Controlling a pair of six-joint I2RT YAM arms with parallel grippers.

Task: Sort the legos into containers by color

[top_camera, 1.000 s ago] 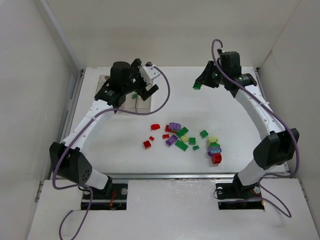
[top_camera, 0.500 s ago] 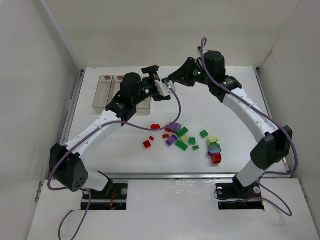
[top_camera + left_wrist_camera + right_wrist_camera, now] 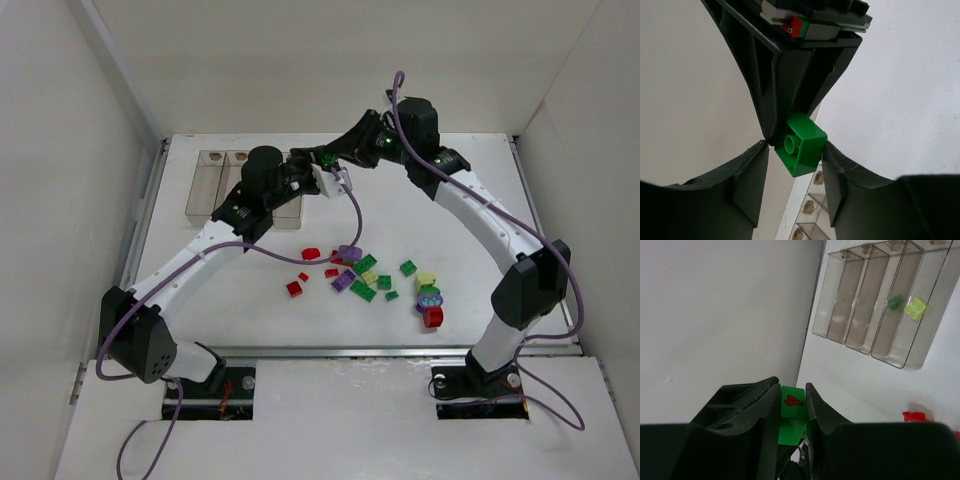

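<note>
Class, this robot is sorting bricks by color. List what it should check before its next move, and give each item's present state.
1. Right gripper shut on the green brick: ok.
2. Left gripper closing: ok.
3. Held brick at the gap between the left gripper's fingers: ok.
4. A green piece already lies in the bins: ok.
5. Green piece and yellow piece in separate bins: cannot tell.
6. Loose bricks cleared off the table: not ok, many lie there.

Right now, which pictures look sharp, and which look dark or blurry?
Top view: even light, faint shadows, everything sharp. Left wrist view: green brick crisp, left fingers dark. Right wrist view: bins clear, right fingers dark and soft.
</note>
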